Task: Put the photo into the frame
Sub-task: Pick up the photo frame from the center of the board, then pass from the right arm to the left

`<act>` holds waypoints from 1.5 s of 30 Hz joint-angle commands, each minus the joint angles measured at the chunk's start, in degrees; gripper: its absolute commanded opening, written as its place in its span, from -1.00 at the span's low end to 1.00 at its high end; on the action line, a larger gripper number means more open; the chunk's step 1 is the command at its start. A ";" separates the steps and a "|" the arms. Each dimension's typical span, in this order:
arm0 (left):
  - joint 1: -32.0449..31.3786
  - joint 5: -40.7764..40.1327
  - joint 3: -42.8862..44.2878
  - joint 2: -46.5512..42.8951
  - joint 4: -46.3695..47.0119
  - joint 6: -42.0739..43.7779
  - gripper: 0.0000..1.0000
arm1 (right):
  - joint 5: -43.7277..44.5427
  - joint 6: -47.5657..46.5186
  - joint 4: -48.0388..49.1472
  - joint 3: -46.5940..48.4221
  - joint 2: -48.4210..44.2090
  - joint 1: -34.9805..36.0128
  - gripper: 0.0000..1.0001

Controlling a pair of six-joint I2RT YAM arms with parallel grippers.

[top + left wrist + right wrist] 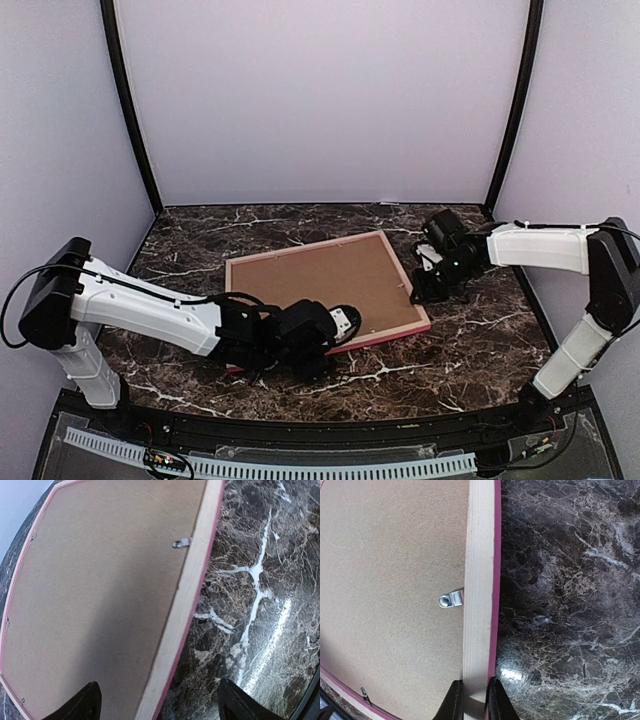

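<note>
The frame [300,248] lies face down on the marble table, pale rails with pink outer edges, and a brown backing board [320,280] fills it. My right gripper [418,292] is shut on the frame's right rail. In the right wrist view both fingers [455,702] pinch that rail [479,555]. My left gripper [343,328] hovers over the near rail, open. In the left wrist view its fingers [90,700] stand wide apart, one over the board [100,580], one over the table, with the rail [192,580] between them untouched. The photo is out of view.
Small metal tabs [449,600] [181,543] hold the board inside the rails. Dark marble table [480,340] surrounds the frame. Pale walls with black posts close off the back and sides.
</note>
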 commanded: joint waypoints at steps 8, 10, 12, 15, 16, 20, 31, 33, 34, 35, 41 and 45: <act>-6.85 -21.52 8.24 10.86 -9.73 5.67 0.70 | -9.85 -1.58 -6.75 5.29 -6.36 -0.64 -1.00; -7.01 -22.58 8.22 10.83 -10.22 5.12 0.69 | -10.14 -1.57 -6.94 4.89 -6.85 -0.64 -1.00; -7.10 -23.48 7.99 10.90 -10.66 4.79 0.65 | -10.49 -1.48 -6.89 4.30 -7.05 -0.64 -1.00; -7.12 -24.31 7.46 10.94 -10.95 4.58 0.56 | -11.46 -1.23 -6.26 3.49 -7.37 -0.62 -1.00; -7.13 -24.58 7.34 10.93 -11.04 4.59 0.49 | -11.68 -1.06 -6.07 3.29 -7.51 -0.62 -1.00; -7.13 -24.96 7.55 10.88 -11.89 4.58 0.25 | -11.74 -1.10 -5.85 2.66 -7.32 -0.59 -1.00; -7.21 -24.59 10.42 7.67 -16.63 4.79 -0.40 | -9.66 -1.31 -7.57 4.50 -8.70 -0.64 -0.45; -7.17 -24.50 11.04 6.50 -17.69 5.23 -0.49 | -8.60 -1.64 -9.07 6.34 -9.44 -0.64 -0.35; -7.15 -24.52 11.28 5.57 -18.04 5.66 -0.52 | -7.97 -1.83 -9.77 7.36 -9.87 -0.64 -0.32; -7.20 -24.34 11.85 5.13 -18.72 5.92 -0.56 | -7.42 -1.95 -10.52 8.67 -10.36 -0.64 -0.28; -7.21 -22.56 15.95 -0.19 -21.90 10.06 -0.76 | -2.15 -3.32 -16.51 20.06 -12.80 -1.05 -0.13; -7.07 -19.13 19.38 -4.98 -22.49 13.80 -0.86 | 0.70 -4.62 -20.43 27.99 -13.44 -1.97 -0.07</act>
